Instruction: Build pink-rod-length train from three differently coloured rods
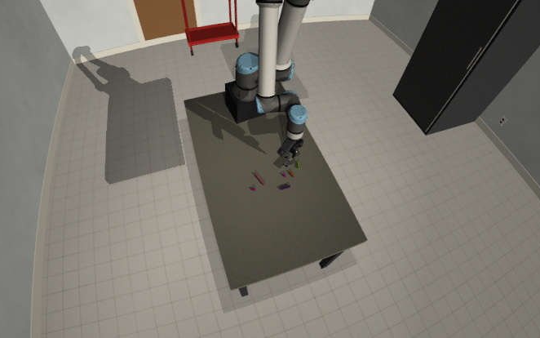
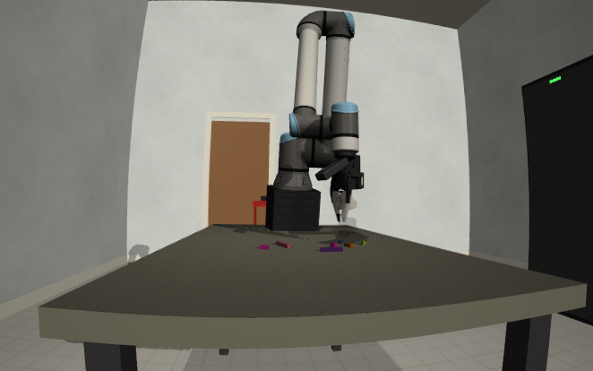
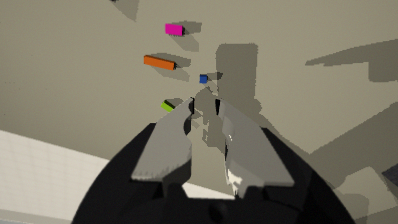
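Observation:
My gripper (image 2: 341,220) (image 3: 204,99) is open by a narrow gap, with nothing between its fingertips, above the table. The blue rod (image 2: 340,241) (image 3: 203,79) lies just beyond the tips in the wrist view. The lime rod (image 1: 298,164) (image 2: 363,242) (image 3: 167,106) is partly hidden by a finger there. The orange rod (image 1: 291,173) (image 2: 348,245) (image 3: 159,62) lies near a magenta rod (image 1: 283,174) (image 2: 333,245) (image 3: 174,29), apart from it. The purple rod (image 1: 285,186) (image 2: 331,249), the pink rod (image 1: 258,177) (image 2: 283,244) and another magenta rod (image 1: 253,189) (image 2: 263,247) lie separately.
The rods lie on the grey-brown table (image 1: 289,227) (image 2: 307,286). The black robot base (image 2: 293,210) stands at its far end. The table's right edge runs near the lime rod in the top view. A red cart (image 1: 212,34) and a black cabinet (image 1: 444,71) stand off the table.

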Controlling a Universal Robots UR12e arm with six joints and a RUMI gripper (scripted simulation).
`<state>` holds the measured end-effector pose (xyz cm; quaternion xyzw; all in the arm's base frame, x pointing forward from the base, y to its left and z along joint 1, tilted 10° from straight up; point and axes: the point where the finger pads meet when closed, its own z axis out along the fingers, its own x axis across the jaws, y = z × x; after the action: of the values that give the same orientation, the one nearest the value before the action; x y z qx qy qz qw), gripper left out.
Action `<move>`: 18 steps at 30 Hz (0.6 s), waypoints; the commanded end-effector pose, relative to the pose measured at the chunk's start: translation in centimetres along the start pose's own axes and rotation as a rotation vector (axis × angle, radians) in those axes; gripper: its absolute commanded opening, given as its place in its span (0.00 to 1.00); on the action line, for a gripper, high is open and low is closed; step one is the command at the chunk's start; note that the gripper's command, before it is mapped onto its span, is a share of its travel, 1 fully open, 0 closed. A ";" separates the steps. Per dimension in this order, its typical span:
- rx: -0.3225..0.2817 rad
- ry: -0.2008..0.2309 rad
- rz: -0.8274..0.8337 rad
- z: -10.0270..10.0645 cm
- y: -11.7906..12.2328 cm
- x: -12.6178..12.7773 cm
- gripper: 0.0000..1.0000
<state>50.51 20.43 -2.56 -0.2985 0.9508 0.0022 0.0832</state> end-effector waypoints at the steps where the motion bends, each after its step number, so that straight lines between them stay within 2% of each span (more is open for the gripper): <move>1: 0.000 -0.001 0.000 0.0 0.0 0.0 0.14; 18: 0.001 -0.001 0.000 1.1 0.0 -0.1 0.14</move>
<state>50.60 20.47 -3.14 -0.2984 0.9508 0.0021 0.0832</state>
